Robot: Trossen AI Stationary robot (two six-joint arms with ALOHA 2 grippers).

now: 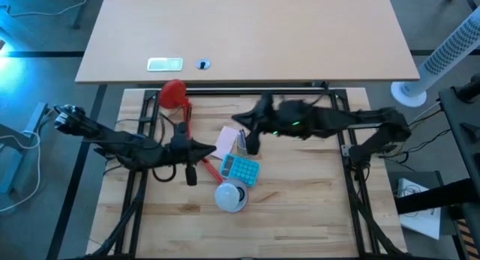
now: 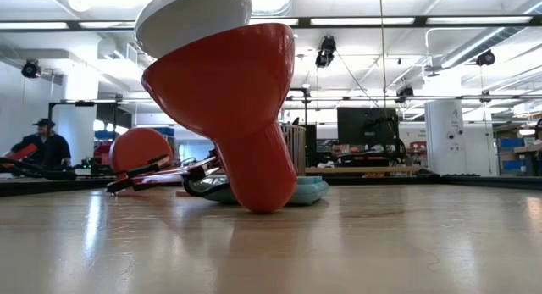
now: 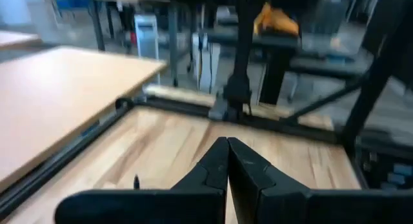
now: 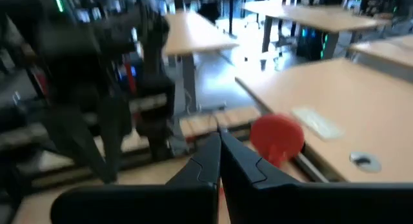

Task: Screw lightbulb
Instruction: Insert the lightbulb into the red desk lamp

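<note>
The small white dome-headed lightbulb (image 1: 231, 196) sits in the red lamp shade (image 2: 229, 91) near the bench's front edge, apart from both grippers; left fingers (image 3: 227, 161) and right fingers (image 4: 219, 153) are clenched together, empty.

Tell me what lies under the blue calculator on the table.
A pink paper sheet pokes out from under the calculator. Its covered part, and anything else beneath, cannot be seen.

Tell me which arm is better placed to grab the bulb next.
Left, probably: the left end effector hangs nearer what looks like the bulb, by the calculator. The right end effector lies across the calculator from it. Both are shut; either must open first.
</note>
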